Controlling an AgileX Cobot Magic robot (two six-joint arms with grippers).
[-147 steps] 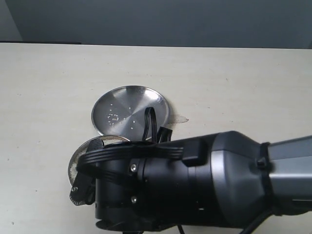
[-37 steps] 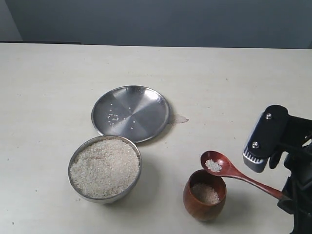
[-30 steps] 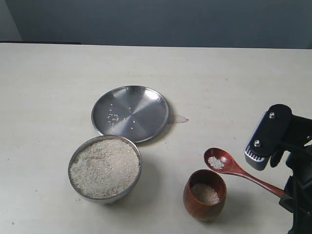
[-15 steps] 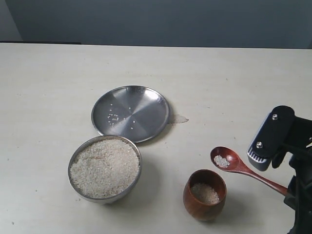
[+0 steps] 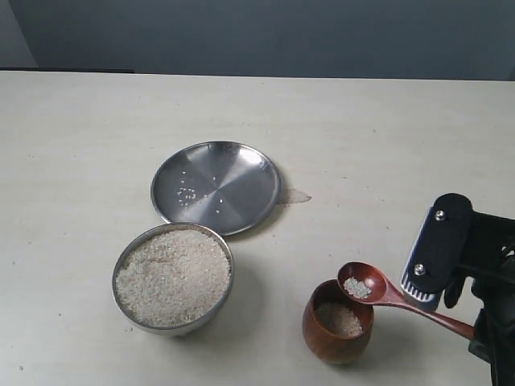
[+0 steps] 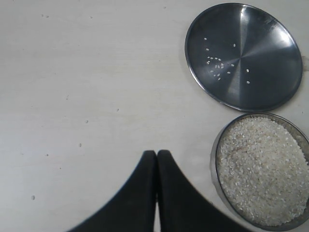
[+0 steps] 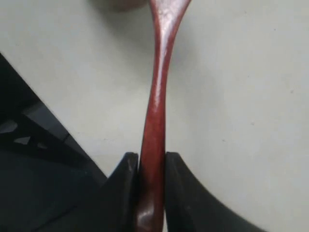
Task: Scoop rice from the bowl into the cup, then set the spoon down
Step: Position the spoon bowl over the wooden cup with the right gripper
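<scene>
Your right hand (image 7: 147, 163) clamps the spoon (image 5: 402, 299). Its scoop, carrying rice (image 5: 356, 287), hangs over the cup (image 5: 338, 331) rim, handle running back from the cup to that hand.

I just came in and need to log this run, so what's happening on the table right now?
The right arm's jaws are shut on the handle of the wooden spoon, which carries a few grains of rice and sits just over the rim of the wooden cup. The cup already has some rice in it. The steel bowl beside it is nearly full. The left arm's jaws are closed on nothing, above the table near the bowl and a steel plate.
</scene>
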